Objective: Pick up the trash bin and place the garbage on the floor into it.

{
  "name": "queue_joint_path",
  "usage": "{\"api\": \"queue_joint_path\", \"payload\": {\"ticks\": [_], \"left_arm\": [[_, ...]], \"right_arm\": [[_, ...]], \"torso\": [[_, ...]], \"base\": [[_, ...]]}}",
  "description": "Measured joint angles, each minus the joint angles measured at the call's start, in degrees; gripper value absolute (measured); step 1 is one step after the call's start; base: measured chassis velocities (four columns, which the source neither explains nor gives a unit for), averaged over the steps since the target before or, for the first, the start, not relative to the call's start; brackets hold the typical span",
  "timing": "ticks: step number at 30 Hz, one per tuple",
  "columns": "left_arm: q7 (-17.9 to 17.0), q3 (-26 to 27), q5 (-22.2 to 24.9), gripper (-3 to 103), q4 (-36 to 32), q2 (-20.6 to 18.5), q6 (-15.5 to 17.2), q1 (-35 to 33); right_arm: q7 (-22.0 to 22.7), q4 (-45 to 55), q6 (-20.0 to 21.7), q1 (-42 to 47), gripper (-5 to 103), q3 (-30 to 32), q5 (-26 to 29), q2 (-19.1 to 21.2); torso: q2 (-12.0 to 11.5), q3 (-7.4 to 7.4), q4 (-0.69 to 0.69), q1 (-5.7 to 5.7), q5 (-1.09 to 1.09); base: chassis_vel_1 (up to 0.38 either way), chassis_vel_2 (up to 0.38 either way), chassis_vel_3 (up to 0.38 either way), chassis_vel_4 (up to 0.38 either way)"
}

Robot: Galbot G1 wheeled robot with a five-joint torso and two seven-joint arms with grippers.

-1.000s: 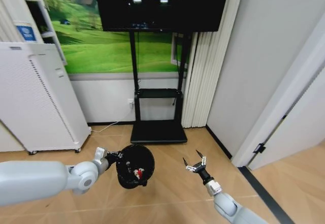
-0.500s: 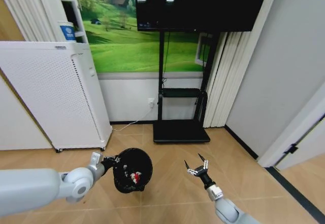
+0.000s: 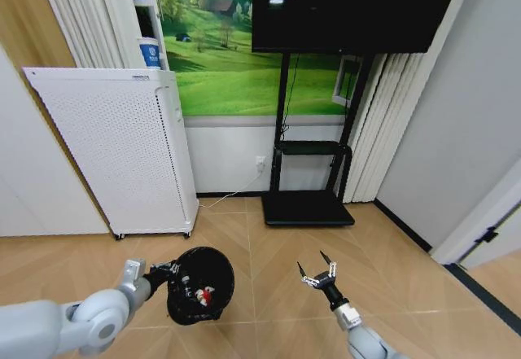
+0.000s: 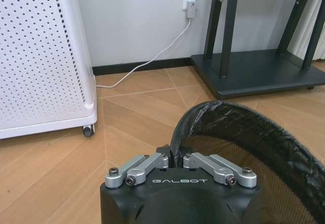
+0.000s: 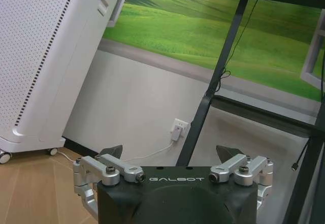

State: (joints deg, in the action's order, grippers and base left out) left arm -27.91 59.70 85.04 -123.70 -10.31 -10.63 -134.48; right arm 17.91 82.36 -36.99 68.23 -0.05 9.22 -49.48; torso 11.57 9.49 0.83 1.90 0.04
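The trash bin hangs above the floor at the lower left of the head view, its black liner holding a few small red and white scraps, and the left gripper has its fingers pinched together on the bin's near rim. The right gripper hovers well apart to the bin's right with its 2 fingers spread wide and nothing between them. Behind stand a white perforated cabinet on wheels and a black TV stand against the wall.

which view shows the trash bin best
The head view: the whole trash bin shows from above, held at its rim by the left gripper, with red and white bits inside. The left wrist view gives a close look at the bin's rim and bag liner. The right wrist view faces the wall and TV stand.
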Motion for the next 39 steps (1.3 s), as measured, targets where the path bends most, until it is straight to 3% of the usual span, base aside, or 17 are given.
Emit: {"api": "queue_joint_path", "payload": {"ticks": [4,6,7,9,10,11,15,25,33,39], "left_arm": [[0.3,-0.2,-0.9,7,-0.4,1.8,0.1,-0.1],[0.5,-0.6,-2.3,7,-1.7,5.6,0.4,-0.4],[0.5,-0.6,-2.3,7,-1.7,5.6,0.4,-0.4],[0.8,-1.7,-6.2,7,-2.6,13.8,1.3,-1.8],[0.8,-1.7,-6.2,7,-2.6,13.8,1.3,-1.8],[1.4,-2.0,-8.1,7,-2.6,17.4,1.5,-2.6],[2.3,-2.3,-10.3,7,-2.1,21.2,1.7,-3.2],[7.0,-4.8,-16.2,7,3.5,26.5,1.5,-2.3],[11.3,-6.2,-19.8,7,8.8,27.9,0.2,-0.7],[12.0,-14.2,-20.5,7,11.9,29.0,-0.2,7.7]], "right_arm": [[0.2,0.0,0.0,0.2,100,0.1,-0.2,-0.1],[0.8,0.0,0.0,0.5,100,0.2,-0.3,-0.4],[0.8,0.0,0.0,0.5,100,0.2,-0.3,-0.4],[1.1,-0.2,-0.1,0.6,100,0.4,-0.3,-0.8],[1.1,-0.2,-0.1,0.6,100,0.4,-0.3,-0.8],[1.1,-0.5,-0.4,0.6,100,0.5,-0.5,-0.9],[0.9,-1.2,-1.0,0.7,100,0.8,-1.1,-1.0],[0.6,-3.0,-1.7,0.7,100,1.2,-1.1,-1.5],[-0.1,-4.4,-2.5,1.4,100,1.4,-2.0,-2.2],[-0.1,-5.0,-2.6,1.2,100,1.0,-1.9,-2.7]], "torso": [[0.0,0.01,0.01,0.01,-0.04],[0.0,0.01,0.03,0.02,-0.01],[0.0,0.01,0.03,0.02,-0.01],[0.0,0.0,-0.02,0.01,-0.05],[0.0,0.0,-0.02,0.01,-0.05],[0.0,0.0,-0.04,0.01,-0.06],[0.0,0.0,-0.02,0.01,-0.03],[0.0,0.0,-0.02,0.01,-0.05],[0.0,0.0,-0.02,0.01,-0.04],[0.0,0.01,-0.02,0.01,-0.04]], "base": [[-0.024,-0.015,0.019,0.001],[0.0,0.0,0.0,0.0],[0.0,0.0,0.0,0.0],[0.0,0.0,0.0,0.0],[0.0,0.0,0.0,0.0],[0.0,0.0,0.0,0.0],[0.0,0.0,0.0,0.0],[0.0,0.0,0.0,0.0],[0.0,0.0,0.0,0.0],[0.0,0.0,0.0,0.0]]}}
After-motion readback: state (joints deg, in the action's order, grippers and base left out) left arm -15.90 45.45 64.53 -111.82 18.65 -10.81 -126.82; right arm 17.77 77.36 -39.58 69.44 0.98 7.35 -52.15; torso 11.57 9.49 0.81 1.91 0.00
